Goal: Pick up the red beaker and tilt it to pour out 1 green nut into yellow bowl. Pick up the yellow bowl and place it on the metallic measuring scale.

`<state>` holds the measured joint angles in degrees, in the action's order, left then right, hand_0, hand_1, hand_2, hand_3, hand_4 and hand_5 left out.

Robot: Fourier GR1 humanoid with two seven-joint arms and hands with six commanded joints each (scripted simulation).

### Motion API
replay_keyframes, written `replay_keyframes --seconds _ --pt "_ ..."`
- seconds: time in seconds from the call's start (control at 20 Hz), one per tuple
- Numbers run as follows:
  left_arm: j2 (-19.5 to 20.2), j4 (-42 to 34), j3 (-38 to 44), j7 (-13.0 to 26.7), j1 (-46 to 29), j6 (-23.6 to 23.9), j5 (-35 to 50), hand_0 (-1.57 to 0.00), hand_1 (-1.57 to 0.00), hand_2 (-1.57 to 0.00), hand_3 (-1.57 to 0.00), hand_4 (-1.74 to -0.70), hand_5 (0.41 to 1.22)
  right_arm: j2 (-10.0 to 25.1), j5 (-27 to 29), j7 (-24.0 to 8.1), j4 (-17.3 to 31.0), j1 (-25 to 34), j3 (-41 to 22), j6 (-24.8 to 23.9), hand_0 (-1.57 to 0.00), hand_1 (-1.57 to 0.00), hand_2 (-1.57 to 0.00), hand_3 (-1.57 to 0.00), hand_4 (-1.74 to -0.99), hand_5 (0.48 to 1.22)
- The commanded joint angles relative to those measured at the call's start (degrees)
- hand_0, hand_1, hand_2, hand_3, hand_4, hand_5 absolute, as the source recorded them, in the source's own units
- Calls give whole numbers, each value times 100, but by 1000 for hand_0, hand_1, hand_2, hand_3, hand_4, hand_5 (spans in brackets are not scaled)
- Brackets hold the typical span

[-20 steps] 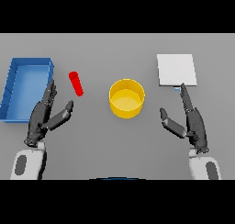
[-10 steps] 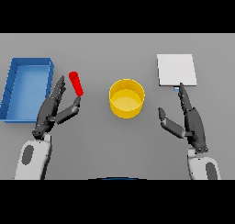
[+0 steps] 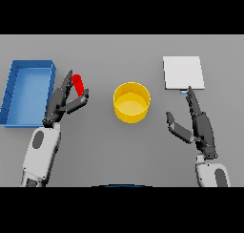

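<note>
The red beaker (image 3: 79, 85) is a small, slim, bright red cylinder with rounded ends, standing on the grey table (image 3: 124, 151) just right of the blue tray (image 3: 14, 93) and left of the yellow bowl (image 3: 131, 102); whether it holds a nut cannot be told from here. The left hand (image 3: 62, 103) sits right at the beaker, its straight fingers along the beaker's left side and its thumb reaching toward the lower end, so the fingers bracket the beaker without curling round it; the hand is spread rather than closed. The yellow bowl is a round, straight-walled cup with a paler yellow floor, standing upright near the middle of the table, apart from both hands. The metallic measuring scale (image 3: 183, 72) is a flat, pale square plate at the far right, with a small bluish mark at its near edge. The right hand (image 3: 200, 127) rests below the scale, fingers straight and pointing toward it, thumb spread out to the left, holding nothing. The table is plain, even grey throughout. Counted: one beaker, one bowl, one scale, one tray, two hands.
</note>
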<state>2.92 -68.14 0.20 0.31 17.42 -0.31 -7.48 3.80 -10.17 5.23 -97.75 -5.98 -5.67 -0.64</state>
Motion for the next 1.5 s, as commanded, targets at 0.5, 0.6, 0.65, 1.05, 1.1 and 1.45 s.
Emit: replay_keyframes --seconds 0.5,0.6,0.65,1.05,1.1,1.45 --pt "10 1267 252 -353 1026 -30 -13 1 1 1 1 -1322 710 51 60 -39 -58 39 63 12 1 1 1 1 -1315 682" --pt "27 1473 307 -548 1168 -4 -27 1 1 1 1 -1343 725 9 19 8 -153 -73 -8 11 1 1 1 1 -1305 681" --pt "-3 1566 343 -706 1188 10 -3 1 1 1 1 -1363 735 24 26 -86 -135 -43 14 6 1 1 1 1 -1298 682" --pt "-231 1985 446 -908 1467 572 -221 -1115 -1125 -1133 -1128 -1443 1082 35 38 -111 -69 35 42 9 1 1 1 1 -1290 684" --pt "-281 1982 467 -946 1467 584 -219 -1206 -1214 -1220 -1217 -1445 1109 56 81 -24 -65 61 63 40 1 1 1 1 -1291 684" --pt "-263 1806 453 -1224 1482 691 -45 -1495 -1496 -1497 -1497 -1664 1108 86 -50 135 76 67 16 38 1 1 1 1 -1274 674"
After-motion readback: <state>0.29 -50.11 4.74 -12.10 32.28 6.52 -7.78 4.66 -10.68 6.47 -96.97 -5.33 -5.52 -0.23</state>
